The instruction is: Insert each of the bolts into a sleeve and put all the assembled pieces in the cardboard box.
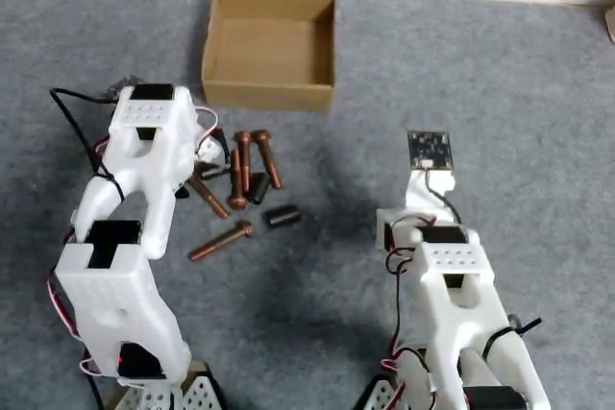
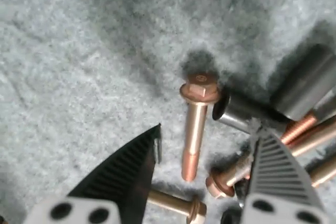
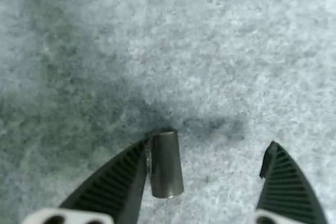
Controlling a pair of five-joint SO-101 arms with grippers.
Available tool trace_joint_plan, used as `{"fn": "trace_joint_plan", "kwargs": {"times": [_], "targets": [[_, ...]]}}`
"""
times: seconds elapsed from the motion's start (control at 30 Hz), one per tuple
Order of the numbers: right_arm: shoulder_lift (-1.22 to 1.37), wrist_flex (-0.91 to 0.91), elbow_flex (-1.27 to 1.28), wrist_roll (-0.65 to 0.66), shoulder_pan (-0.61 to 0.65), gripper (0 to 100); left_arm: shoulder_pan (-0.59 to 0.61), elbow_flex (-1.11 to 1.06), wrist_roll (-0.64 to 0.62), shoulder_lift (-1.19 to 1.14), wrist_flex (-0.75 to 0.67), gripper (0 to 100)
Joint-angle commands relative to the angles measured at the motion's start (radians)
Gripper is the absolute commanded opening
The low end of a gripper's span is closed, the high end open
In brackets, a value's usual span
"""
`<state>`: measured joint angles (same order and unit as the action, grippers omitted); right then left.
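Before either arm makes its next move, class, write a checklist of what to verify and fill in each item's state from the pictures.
1. The left gripper is open: ok, its fingers are spread.
2. It has a target: ok, a copper bolt lies between its fingers.
3. That bolt is free of neighbours: not ok, a sleeve sits right beside its head.
4. The right gripper is open: ok.
5. It is centred on its target: not ok, the dark sleeve lies close by one finger.
6. The cardboard box is ready: ok, open and empty.
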<state>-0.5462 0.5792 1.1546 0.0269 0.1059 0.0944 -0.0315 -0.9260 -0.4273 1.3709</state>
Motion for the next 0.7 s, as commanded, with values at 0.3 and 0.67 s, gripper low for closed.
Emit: {"fn": "trace_joint_plan", "kwargs": {"times": [0.3,0.67], "targets": [[-0.025,-0.024,-0.002,-0.005,-0.010,30.0,-0.002,-0.010,-0.002,0.136,0.104,26],[-0.025,-0.024,-0.002,-0.005,-0.010,30.0,0.002,-0.058,0.000,0.133,0.068,26]]}}
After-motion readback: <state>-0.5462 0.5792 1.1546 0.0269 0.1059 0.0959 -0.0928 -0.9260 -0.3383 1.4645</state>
